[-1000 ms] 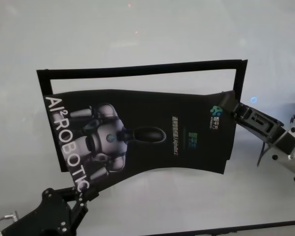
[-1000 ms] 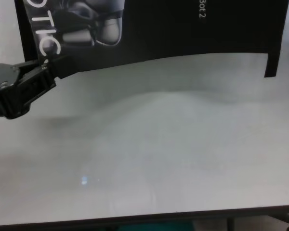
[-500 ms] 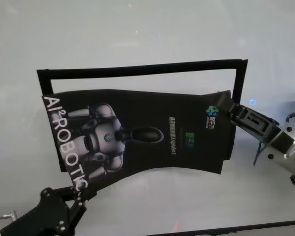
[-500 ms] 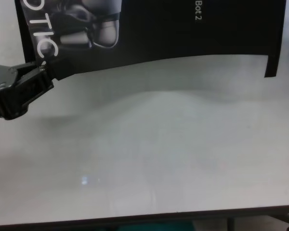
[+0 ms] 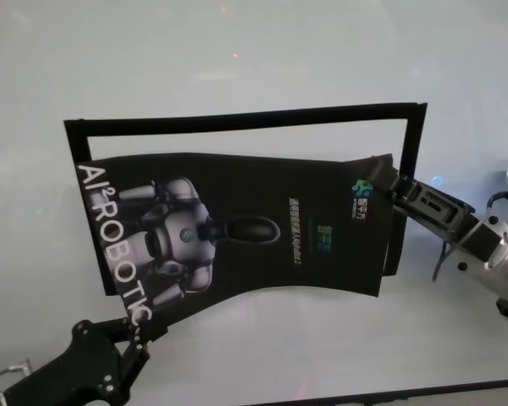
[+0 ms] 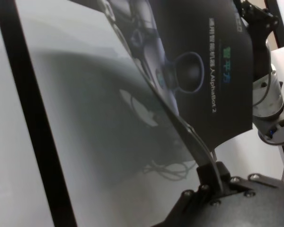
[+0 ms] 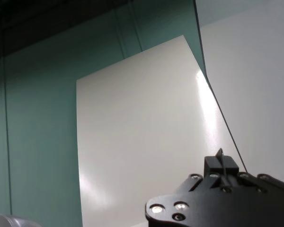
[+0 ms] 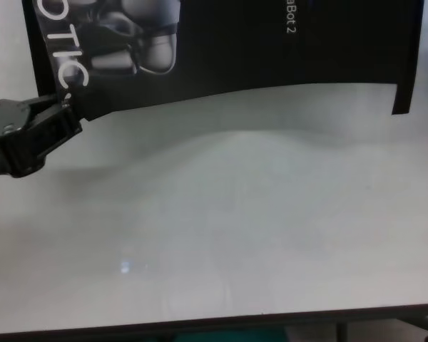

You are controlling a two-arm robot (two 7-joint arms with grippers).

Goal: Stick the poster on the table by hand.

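Note:
The poster [image 5: 237,228] is a black sheet with a grey robot picture and white letters, held bowed above the table [image 5: 237,51]. My left gripper [image 5: 138,328] is shut on its near left corner, below the letters "OTIC" [image 8: 63,68]; it also shows in the chest view [image 8: 65,105]. My right gripper [image 5: 383,179] is shut on the poster's far right corner. In the left wrist view the poster [image 6: 203,61] curves up from my finger [image 6: 210,165]. In the right wrist view my right gripper [image 7: 221,163] pinches the sheet's thin edge.
Narrow black strips lie on the table around the poster: one along the far side [image 5: 237,120], one at the right [image 5: 415,139], one at the left [image 6: 33,118]. The table's dark front edge [image 8: 200,326] runs below. The poster casts a shadow [image 8: 221,142].
The poster has shifted a little to the left and away from me. My right gripper has moved left with its corner. My left gripper keeps its hold on the near corner.

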